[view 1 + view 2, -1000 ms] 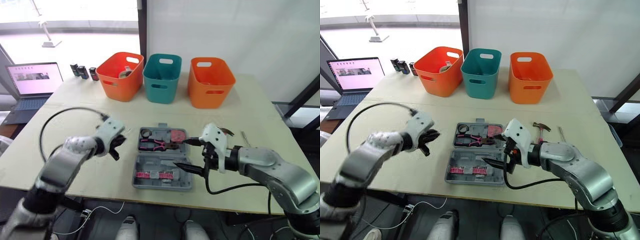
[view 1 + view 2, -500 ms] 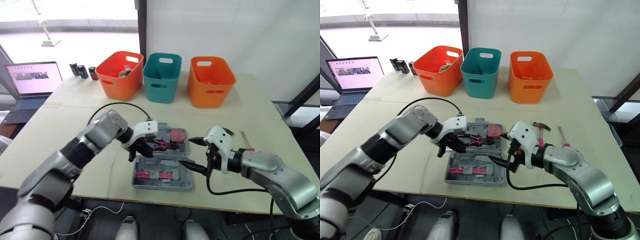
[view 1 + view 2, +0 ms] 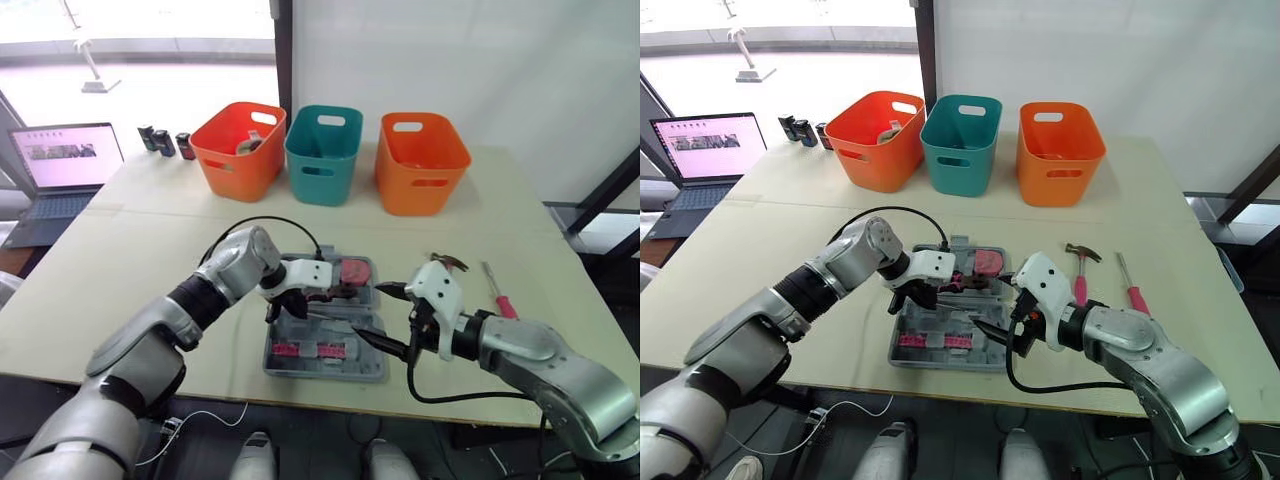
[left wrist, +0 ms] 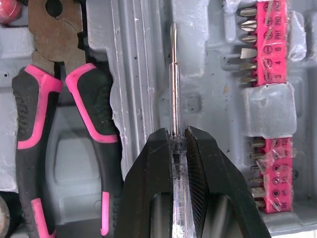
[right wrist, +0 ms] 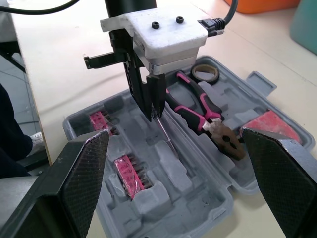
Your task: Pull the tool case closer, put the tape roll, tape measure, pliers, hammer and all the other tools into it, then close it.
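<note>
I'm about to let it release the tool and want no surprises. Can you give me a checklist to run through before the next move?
1. Grip: left pincer shut on the clear-handled screwdriver: ok.
2. Seating: that screwdriver settled in a slot of the tool case: cannot tell; its shaft lies over the moulding beside the pliers.
3. Clearance: right pincer open and apart from the left one: ok.
4. Case open for more tools: ok.
5. All tools in: not ok; hammer and red-handled screwdriver lie on the table, right of the case.

The pink bit holder [image 4: 270, 49] reads PH, 6, 4, 3.
</note>
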### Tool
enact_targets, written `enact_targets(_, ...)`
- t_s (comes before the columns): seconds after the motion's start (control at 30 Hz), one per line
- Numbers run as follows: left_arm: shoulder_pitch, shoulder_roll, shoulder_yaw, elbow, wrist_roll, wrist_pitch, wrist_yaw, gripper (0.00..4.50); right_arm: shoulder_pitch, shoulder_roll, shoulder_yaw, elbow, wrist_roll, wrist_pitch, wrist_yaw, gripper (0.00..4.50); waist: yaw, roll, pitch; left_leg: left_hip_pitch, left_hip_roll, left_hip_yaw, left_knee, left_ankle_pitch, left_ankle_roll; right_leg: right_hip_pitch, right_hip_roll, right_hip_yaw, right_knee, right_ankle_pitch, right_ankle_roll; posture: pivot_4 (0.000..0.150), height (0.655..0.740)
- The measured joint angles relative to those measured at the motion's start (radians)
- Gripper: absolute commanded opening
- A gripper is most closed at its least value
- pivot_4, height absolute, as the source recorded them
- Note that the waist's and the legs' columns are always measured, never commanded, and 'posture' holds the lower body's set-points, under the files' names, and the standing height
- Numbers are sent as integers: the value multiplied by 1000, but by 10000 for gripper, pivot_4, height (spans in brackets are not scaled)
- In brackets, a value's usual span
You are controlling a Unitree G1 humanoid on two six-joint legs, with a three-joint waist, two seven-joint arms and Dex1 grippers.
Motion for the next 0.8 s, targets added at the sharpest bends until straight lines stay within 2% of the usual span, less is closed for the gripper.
enact_targets(0.27,24,-41,34,-7,21,-2,19,492,10,8,0,-12,10,9,-25,45000,0,0,0,0,0,0,0,0,0,0,0,0,0,0,0,1500,7400)
enact_targets(0.8,25,-57,35,-28,45,-35,19,492,15,16,0,-12,21,9,-46,45000,-1,0,0,1,0,0,0,0,0,0,0,0,1,0,1,1500,7400)
